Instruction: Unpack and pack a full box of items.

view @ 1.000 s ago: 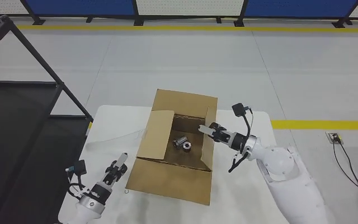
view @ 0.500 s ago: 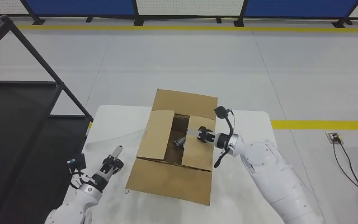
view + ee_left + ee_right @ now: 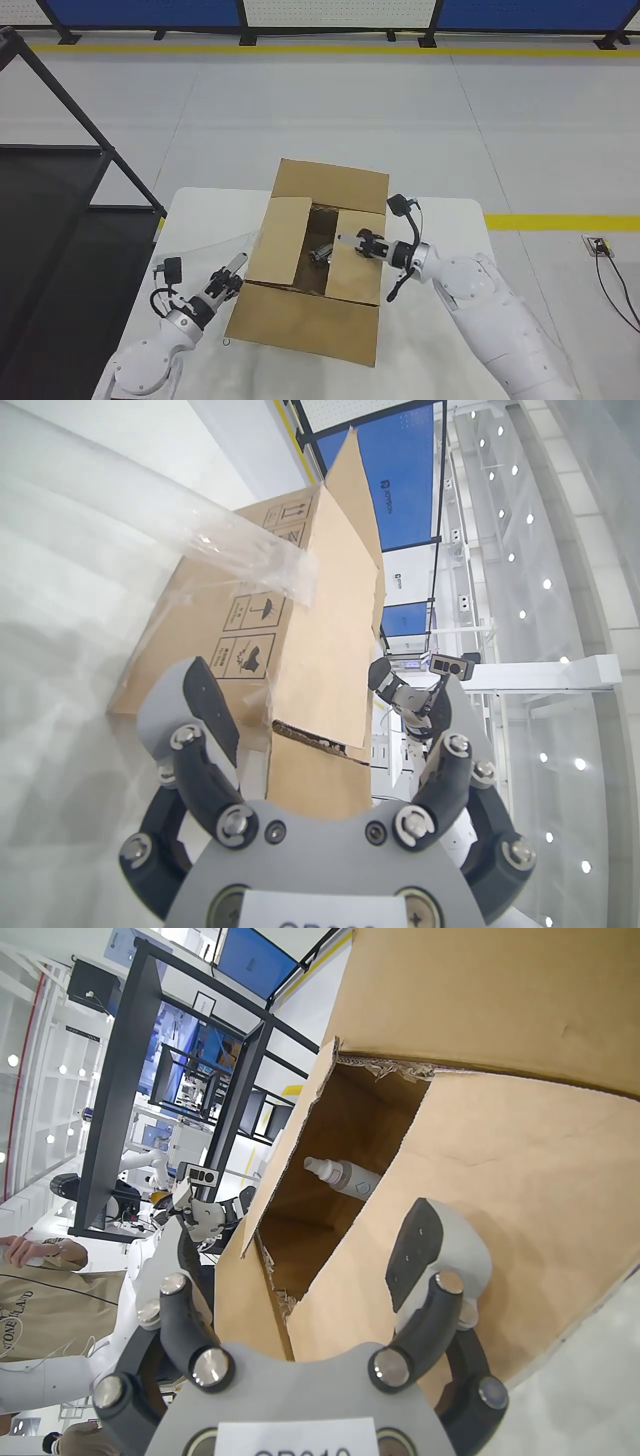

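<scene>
The cardboard box [image 3: 300, 320] stands on the white table [image 3: 200, 215], its side flaps folded partly inward. The right gripper [image 3: 300, 1228] — fingers spread apart — sits over one flap, and a spray bottle [image 3: 345, 1176] lies inside, just ahead of it. The left gripper [image 3: 325, 690], fingers likewise apart, is just beside the box's near corner.
</scene>
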{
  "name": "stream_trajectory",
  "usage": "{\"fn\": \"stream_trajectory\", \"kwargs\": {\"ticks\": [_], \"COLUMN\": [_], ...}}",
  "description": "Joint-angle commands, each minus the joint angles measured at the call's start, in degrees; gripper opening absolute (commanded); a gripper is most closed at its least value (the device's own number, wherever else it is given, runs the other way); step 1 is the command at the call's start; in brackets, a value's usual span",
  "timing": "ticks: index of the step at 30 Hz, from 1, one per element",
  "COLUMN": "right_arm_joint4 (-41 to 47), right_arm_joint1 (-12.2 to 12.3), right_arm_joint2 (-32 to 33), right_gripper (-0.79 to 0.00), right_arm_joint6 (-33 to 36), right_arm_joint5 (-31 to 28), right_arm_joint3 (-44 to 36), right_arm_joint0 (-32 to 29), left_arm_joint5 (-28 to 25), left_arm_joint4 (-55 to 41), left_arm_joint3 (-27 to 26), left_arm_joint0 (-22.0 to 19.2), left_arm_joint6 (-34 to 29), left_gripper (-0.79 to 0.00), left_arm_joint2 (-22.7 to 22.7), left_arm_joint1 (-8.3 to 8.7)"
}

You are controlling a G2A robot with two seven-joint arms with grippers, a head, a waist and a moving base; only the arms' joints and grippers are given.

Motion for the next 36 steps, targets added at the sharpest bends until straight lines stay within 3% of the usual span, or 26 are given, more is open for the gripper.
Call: {"fn": "stream_trajectory", "kwargs": {"ticks": [1,20,30,36], "right_arm_joint4": [-0.1,-0.3,0.1,1.2], "right_arm_joint1": [0.1,0.5,0.9,1.5], "right_arm_joint2": [0.1,0.7,1.9,3.6], "right_gripper": [0.000,0.000,0.000,0.000], "right_arm_joint6": [0.2,1.8,1.2,1.5], "right_arm_joint5": [0.1,-1.0,-1.9,-3.7], "right_arm_joint3": [-0.2,0.0,-0.9,-2.2], "right_arm_joint0": [-0.1,-0.2,-1.8,-3.6], "left_arm_joint5": [-0.2,-0.1,-2.9,-1.2], "left_arm_joint4": [0.7,4.5,-1.8,-0.5], "left_arm_joint3": [-0.5,-5.9,-11.2,-11.6], "left_arm_joint0": [0.3,4.2,7.8,4.5], "left_arm_joint6": [-0.3,-0.2,1.1,-1.8], "left_gripper": [0.000,0.000,0.000,0.000], "left_arm_joint2": [0.6,3.4,-0.7,2.0], "left_arm_joint1": [0.04,0.32,0.57,0.64]}}
